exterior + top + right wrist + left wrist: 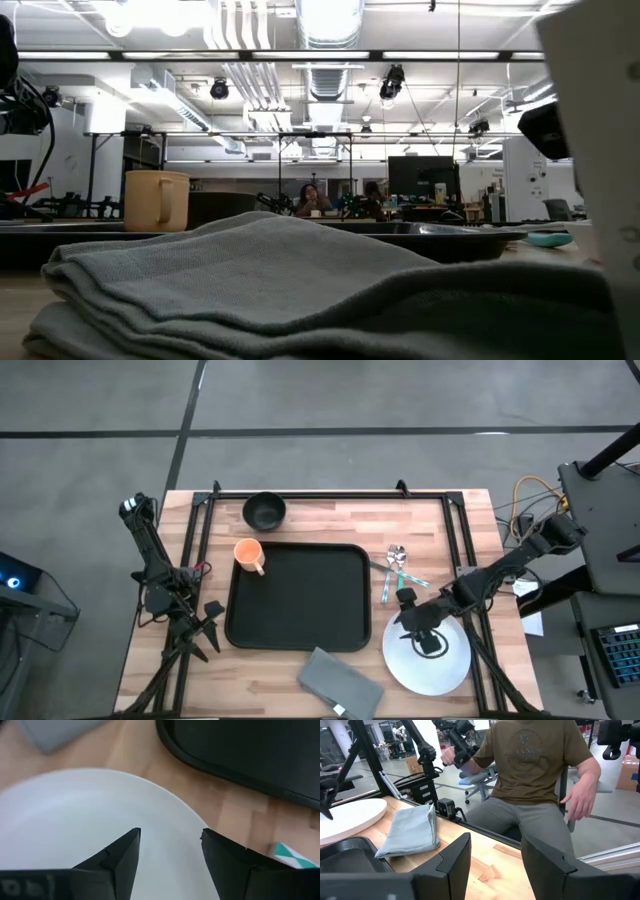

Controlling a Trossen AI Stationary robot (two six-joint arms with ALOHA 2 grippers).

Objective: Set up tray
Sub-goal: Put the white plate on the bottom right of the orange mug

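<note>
The black tray (298, 597) lies in the middle of the table. An orange mug (249, 555) stands upright at its far left corner. A white plate (428, 655) lies flat to the tray's right, near the front. My right gripper (170, 840) is open and slants down over the plate's (75, 820) rim on the tray side, showing in the high view (408, 610) too. My left gripper (495, 855) waits open at the tray's left (205, 630), pointing toward the table's near edge. A folded grey napkin (340, 682) lies flat near the front edge.
A black bowl (264, 511) stands beyond the tray at the far edge. A fork, a spoon and a knife with teal handles (395, 565) lie right of the tray, beyond the plate. A person sits just past the table's near edge (535, 780). A black frame rail borders the table.
</note>
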